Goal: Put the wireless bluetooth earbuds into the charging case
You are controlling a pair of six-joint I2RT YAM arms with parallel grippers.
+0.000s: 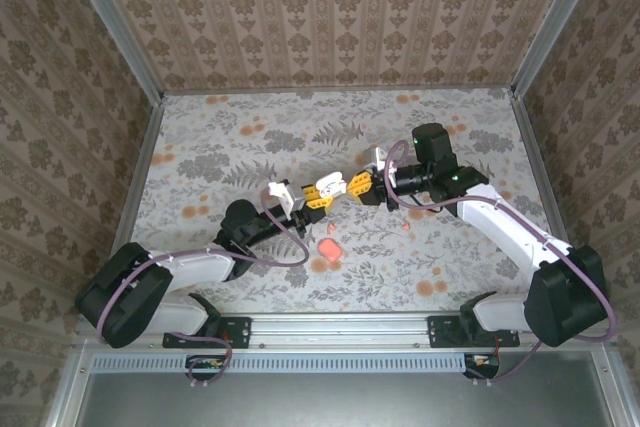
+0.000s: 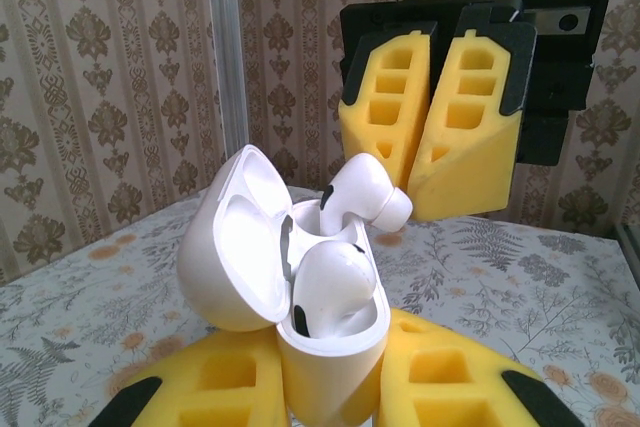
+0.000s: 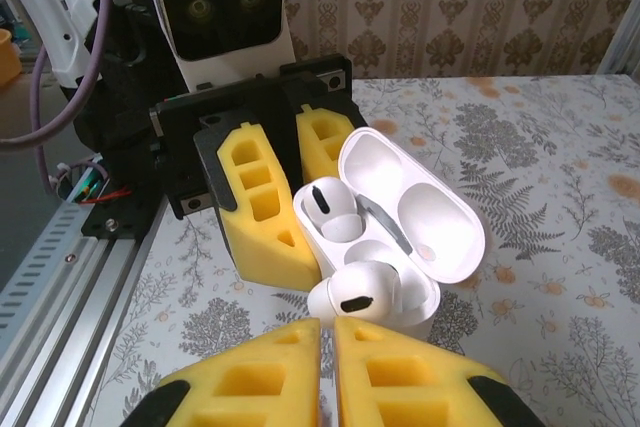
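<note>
Your left tool [image 2: 330,392] clamps open case [image 3: 415,212] aloft, steadying it; your right tool [image 3: 327,332], jaws together, meets raised earbud [image 3: 355,295], likely to press it home; other earbud [image 3: 328,209] seated.

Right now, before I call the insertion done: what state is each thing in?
charging case: lid open, clamped upright
seated earbud: down in its slot
raised earbud: sticking up, not seated
left gripper: shut on the charging case
right gripper: shut, nothing between its fingers, tips at the raised earbud
pink piece: lying loose
</note>
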